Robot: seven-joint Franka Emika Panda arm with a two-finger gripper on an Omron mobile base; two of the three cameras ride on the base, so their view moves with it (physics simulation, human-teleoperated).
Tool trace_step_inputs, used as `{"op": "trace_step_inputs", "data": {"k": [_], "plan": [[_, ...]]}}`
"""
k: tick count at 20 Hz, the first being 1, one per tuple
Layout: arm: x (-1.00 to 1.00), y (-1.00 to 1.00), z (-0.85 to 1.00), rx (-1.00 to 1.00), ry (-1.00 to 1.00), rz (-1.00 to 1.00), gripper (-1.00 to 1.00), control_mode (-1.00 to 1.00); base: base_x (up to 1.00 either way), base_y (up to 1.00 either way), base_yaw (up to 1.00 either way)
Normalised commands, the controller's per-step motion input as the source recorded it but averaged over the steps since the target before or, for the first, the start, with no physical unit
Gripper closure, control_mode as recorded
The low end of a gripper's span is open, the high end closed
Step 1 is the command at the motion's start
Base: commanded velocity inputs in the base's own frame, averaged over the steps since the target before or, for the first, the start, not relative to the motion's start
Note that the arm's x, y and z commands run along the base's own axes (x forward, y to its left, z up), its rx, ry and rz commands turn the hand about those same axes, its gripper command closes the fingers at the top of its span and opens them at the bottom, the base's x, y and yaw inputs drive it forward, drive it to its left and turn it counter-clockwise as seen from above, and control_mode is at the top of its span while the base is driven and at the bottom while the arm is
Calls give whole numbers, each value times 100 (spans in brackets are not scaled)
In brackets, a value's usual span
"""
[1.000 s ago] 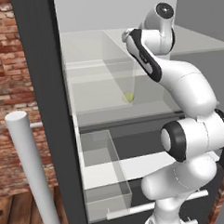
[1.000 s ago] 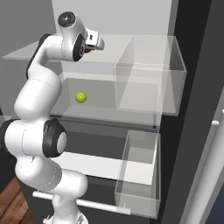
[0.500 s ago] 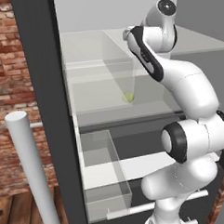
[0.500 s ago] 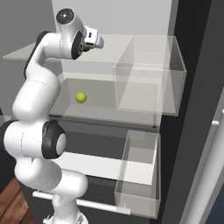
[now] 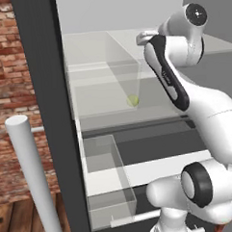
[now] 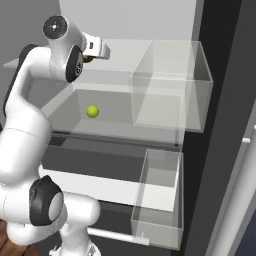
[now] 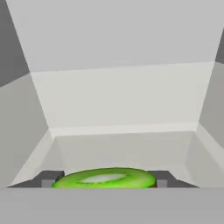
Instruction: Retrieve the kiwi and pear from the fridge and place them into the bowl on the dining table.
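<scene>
The kiwi (image 7: 105, 178) sits crosswise between the pincer (image 7: 104, 179) tips, which look clamped on it, above the fridge (image 6: 220, 100) shelf holding the pear (image 6: 92, 111).

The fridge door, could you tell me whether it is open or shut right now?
Open. The fridge interior is exposed: glass shelves, clear door bins, and the pear lying on a shelf, with the arm reaching inside.

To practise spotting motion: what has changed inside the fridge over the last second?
The arm drew back slightly from the upper shelf, taking the gripper with the kiwi between its tips. The pear stayed on its glass shelf, and the fridge is unchanged.
</scene>
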Motion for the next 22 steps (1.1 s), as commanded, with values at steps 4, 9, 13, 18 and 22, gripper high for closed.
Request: {"op": "trace_step_inputs", "data": {"k": [4, 9, 13, 18, 22], "plan": [[-100, 0, 0, -2, -18, 6, 100, -100, 0, 0, 0], [-100, 0, 0, -1, -12, 7, 100, -100, 0, 0, 0], [-100, 0, 0, -1, -8, 8, 100, -100, 0, 0, 0], [-100, 0, 0, -2, -11, 5, 100, -100, 0, 0, 0], [-100, 0, 0, -3, -12, 0, 100, -100, 0, 0, 0]]}}
